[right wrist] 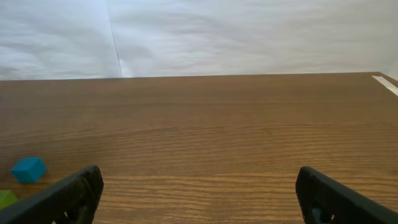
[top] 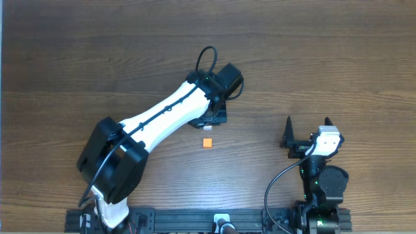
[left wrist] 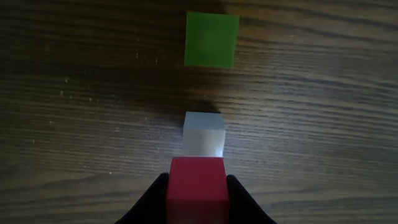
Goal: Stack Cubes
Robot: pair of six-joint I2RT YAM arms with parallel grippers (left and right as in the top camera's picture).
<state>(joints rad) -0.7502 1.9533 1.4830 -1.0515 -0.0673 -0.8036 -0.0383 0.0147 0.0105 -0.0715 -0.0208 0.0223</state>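
My left gripper (left wrist: pixel 198 194) is shut on a red cube (left wrist: pixel 198 177), one dark finger on each side of it. Just beyond the red cube a grey cube (left wrist: pixel 204 133) rests on the wooden table, and farther on lies a green cube (left wrist: pixel 212 39). In the top view the left arm's wrist (top: pixel 211 107) covers these cubes at the table's middle. A small orange cube (top: pixel 207 143) lies just in front of that wrist. My right gripper (top: pixel 307 129) stands open near its base, nothing between its fingers. Its wrist view shows a blue cube (right wrist: pixel 28 168) far off to the side.
The brown wooden table (top: pixel 325 52) stretches bare to the back and right. A white backdrop (right wrist: pixel 249 37) rises behind the table's far edge. A sliver of the green cube (right wrist: pixel 6 198) shows beside the right gripper's finger (right wrist: pixel 74 193).
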